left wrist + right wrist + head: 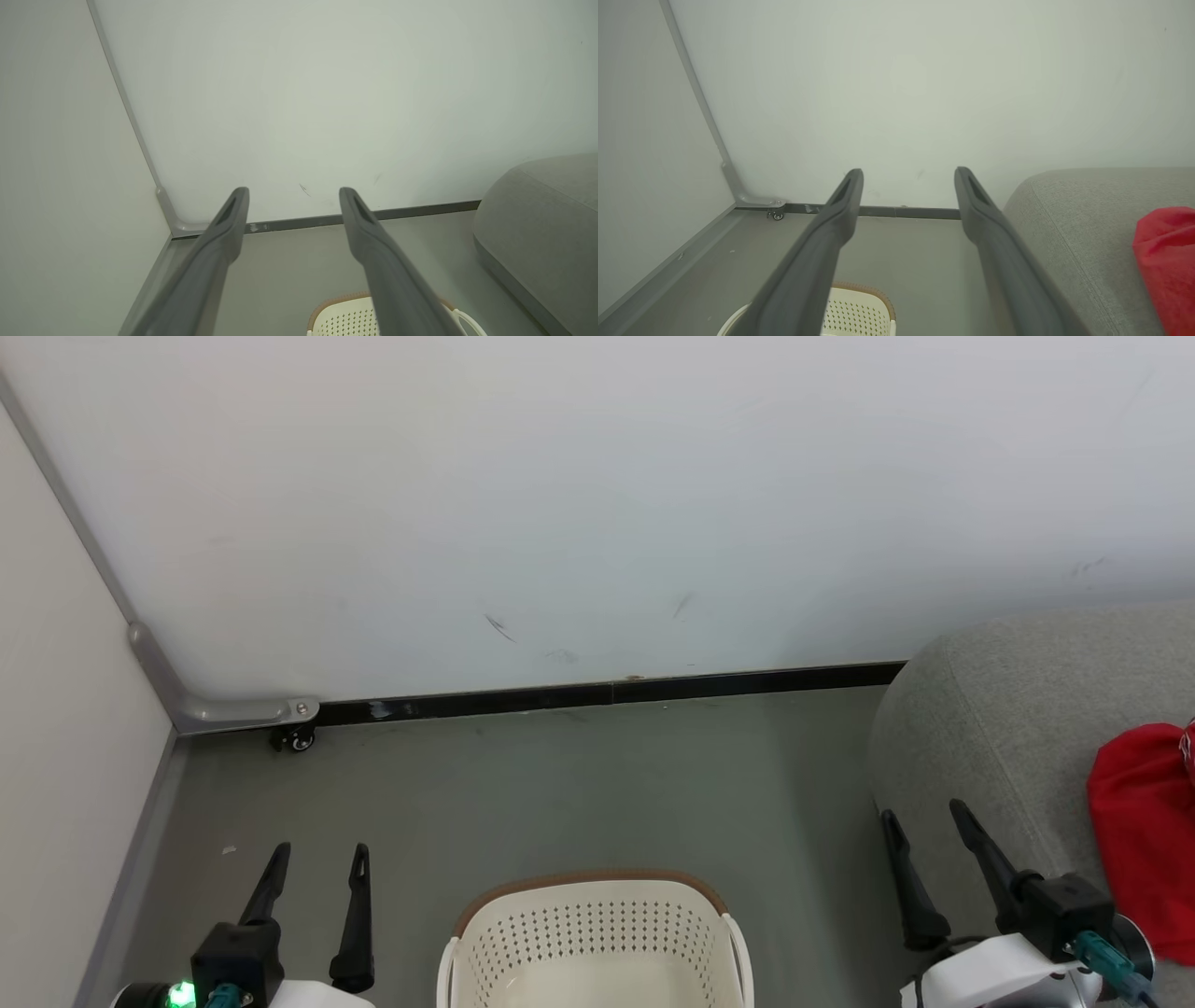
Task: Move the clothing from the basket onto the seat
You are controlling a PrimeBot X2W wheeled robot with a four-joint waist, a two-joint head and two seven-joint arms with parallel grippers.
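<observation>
- Red clothing lies bunched on the light-grey woven seat at my far right, cut off by the picture's edge. I cannot tell whether it is 1 garment or 2.
- In my right wrist view the clothing rests on top of the seat, to the right of my fingers.
- The cream perforated basket with its brown rim stands on the grey floor straight ahead of me, between my 2 hands and apart from the seat.
- My left hand hangs over the floor left of the basket, its 2 fingers spread wide and gripping nothing.
- My right hand hovers at the seat's rounded front corner, fingers wide apart with nothing between them. It is near the clothing but not touching it.
- A white wall with a black skirting strip runs behind, and a small castor sits in the left corner.
</observation>
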